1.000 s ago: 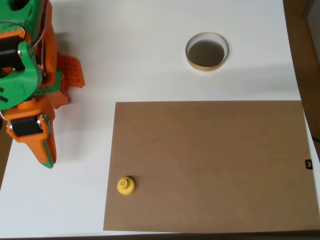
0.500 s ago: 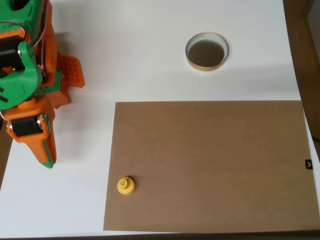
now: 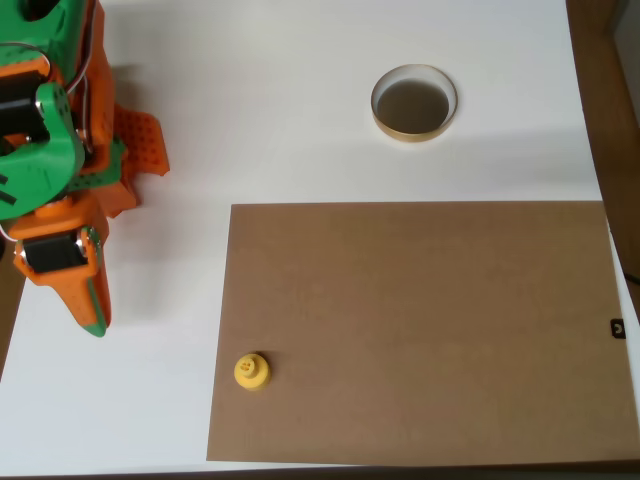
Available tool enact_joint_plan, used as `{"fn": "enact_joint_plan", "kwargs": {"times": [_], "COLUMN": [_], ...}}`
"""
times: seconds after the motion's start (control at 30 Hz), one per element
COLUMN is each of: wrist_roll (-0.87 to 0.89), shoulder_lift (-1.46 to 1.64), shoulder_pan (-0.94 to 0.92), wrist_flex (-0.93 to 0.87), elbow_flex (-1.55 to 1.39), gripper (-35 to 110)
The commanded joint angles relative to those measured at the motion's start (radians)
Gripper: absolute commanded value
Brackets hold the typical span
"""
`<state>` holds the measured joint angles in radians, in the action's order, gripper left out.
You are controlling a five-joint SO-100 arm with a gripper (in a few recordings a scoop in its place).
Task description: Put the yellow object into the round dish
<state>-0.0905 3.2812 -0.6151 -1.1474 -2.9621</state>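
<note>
So the arm (image 3: 55, 150) is parked at the left edge of the overhead view, all orange and green plastic; the gripper (image 3: 90, 300) points down-frame, its long orange finger (image 3: 97, 300) ending in a green tip just over the white table (image 3: 300, 120); honestly can't tell if the jaws are apart or together from this angle, they stack on top of each other; nothing seems to be between them that I can make out.

Closest thing to the gripper is the yellow piece (image 3: 251, 371); it's off to the right of the fingertip and a bit further down-frame, clearly apart from it; it stands upright, knob facing the camera, right at the left edge of a brown sheet (image 3: 420, 330), near that sheet's lower left corner; the sheet lies flat on the table and takes up most of the lower right.

Furthest away is the dish (image 3: 414, 103); well off to the right of the arm and up-frame, beyond the sheet's top edge, sitting on bare white table; tan rim, dark inside, nothing in it.
</note>
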Motion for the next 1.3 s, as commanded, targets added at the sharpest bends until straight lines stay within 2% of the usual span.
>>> {"fn": "enact_joint_plan", "kwargs": {"times": [0.0,0.1,0.4,0.73,1.27], "wrist_roll": [-0.032,-0.097,-0.126,-0.15,-0.112], "shoulder_lift": [0.046,0.046,0.026,-0.032,-0.522], "shoulder_pan": [-0.037,-0.037,-0.009,0.268,0.357], "wrist_flex": [0.014,0.034,0.075,0.057,0.089], "elbow_flex": [0.015,0.02,0.115,0.241,0.577], "gripper": [1,4,18,28,36]}}
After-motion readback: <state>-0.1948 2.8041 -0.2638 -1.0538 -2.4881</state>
